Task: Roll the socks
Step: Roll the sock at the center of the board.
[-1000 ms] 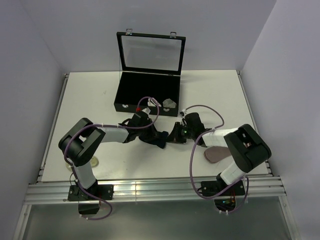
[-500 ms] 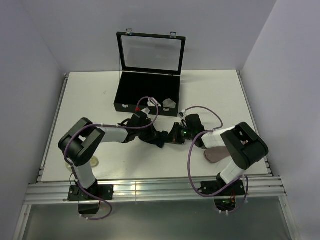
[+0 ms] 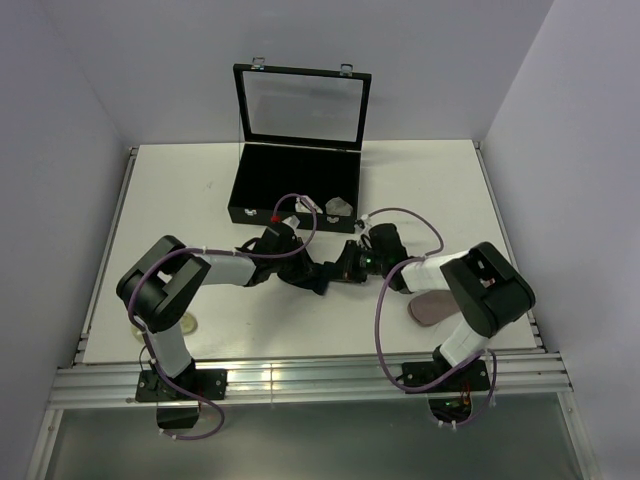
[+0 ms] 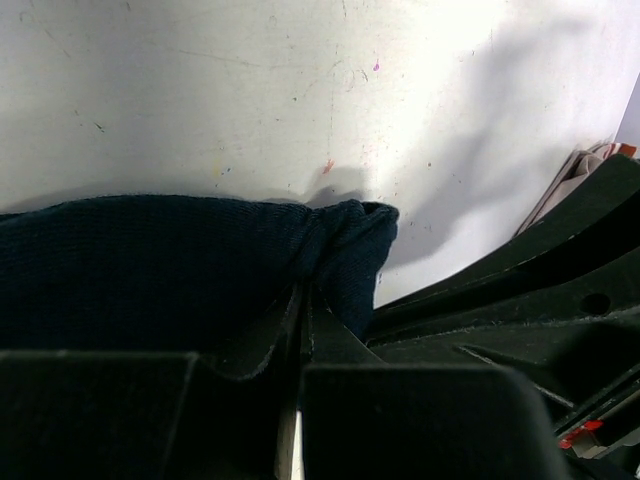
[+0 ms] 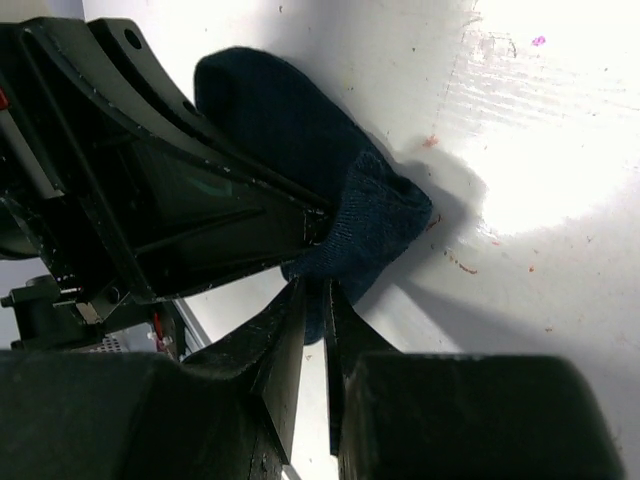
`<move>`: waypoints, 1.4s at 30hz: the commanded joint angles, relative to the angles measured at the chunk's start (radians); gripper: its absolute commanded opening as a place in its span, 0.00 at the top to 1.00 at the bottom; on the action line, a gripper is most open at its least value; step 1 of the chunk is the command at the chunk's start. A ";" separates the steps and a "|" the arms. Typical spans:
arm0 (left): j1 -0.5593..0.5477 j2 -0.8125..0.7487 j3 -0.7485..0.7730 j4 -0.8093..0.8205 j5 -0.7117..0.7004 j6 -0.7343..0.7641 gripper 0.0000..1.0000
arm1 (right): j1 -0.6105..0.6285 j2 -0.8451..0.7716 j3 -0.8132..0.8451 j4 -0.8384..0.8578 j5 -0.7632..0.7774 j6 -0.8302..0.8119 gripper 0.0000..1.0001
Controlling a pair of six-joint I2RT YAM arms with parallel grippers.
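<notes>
Jaws on both sides are pinched down on the same navy sock (image 4: 150,270); left gripper (image 4: 300,305) has a fold of its edge clamped tight; right gripper (image 5: 312,295) nips the bunched end with only a sliver of gap between its fingers; sock sits on the white table (image 3: 180,200) about mid-width, just near of the open black case (image 3: 290,175); arms meet tip to tip over it; flat greyish sock (image 3: 432,307) lies off right by the right arm; pale bundle (image 3: 340,207) sits in the case's right end
</notes>
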 commanded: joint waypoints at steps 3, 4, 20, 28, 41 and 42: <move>0.002 0.011 -0.017 -0.016 -0.004 0.010 0.92 | 0.005 0.029 0.055 0.012 0.008 -0.008 0.80; 0.002 0.011 -0.014 -0.016 -0.002 0.011 0.92 | 0.005 0.034 0.058 0.012 0.009 -0.008 0.80; 0.001 -0.009 -0.030 -0.002 -0.013 0.019 0.84 | 0.053 0.132 0.209 -0.299 0.202 -0.085 0.81; 0.001 -0.194 -0.017 -0.090 -0.154 0.093 0.64 | 0.071 0.159 0.257 -0.451 0.239 -0.088 0.81; -0.278 -0.325 -0.018 -0.165 -0.562 0.366 0.61 | 0.081 0.153 0.372 -0.599 0.212 -0.079 0.81; -0.298 -0.321 -0.009 -0.162 -0.591 0.386 0.60 | 0.081 0.155 0.375 -0.602 0.207 -0.077 0.81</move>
